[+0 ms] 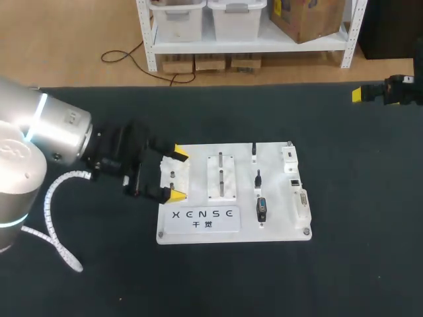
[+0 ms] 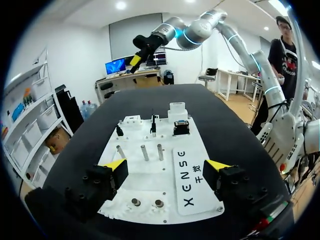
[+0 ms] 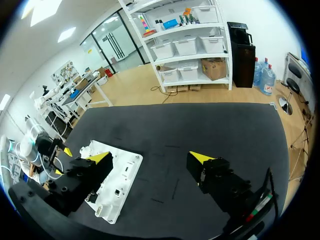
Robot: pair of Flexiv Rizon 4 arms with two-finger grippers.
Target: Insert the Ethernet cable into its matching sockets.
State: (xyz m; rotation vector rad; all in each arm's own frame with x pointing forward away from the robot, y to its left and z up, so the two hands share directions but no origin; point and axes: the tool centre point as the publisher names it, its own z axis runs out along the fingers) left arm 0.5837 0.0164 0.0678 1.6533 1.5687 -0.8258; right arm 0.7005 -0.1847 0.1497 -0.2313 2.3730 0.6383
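I think the job has not really begun. My left claw is spread wide and holds nothing. It sits low at the left end of the white board, and only that end of the board lies between its fingers. My right claw is spread wide too and holds nothing. It hangs high over the dark tabletop, well apart from the board. I cannot find a loose cable anywhere. Three small black plugs stand in a row on the right half of the board. One of them may be the end of the cable, but they are too small for me to tell which. A little dark socket near the right edge of the board looks to me like the one the cable should go into. As far as I can see, nothing is in it. So I judge that all the work is left: find the right plug, pinch it, carry it over and push it in. From above, the right claw is cut off at the far corner and I see only one yellow tip. My left arm hides some tabletop beside the board, so a cable could lie there unseen.
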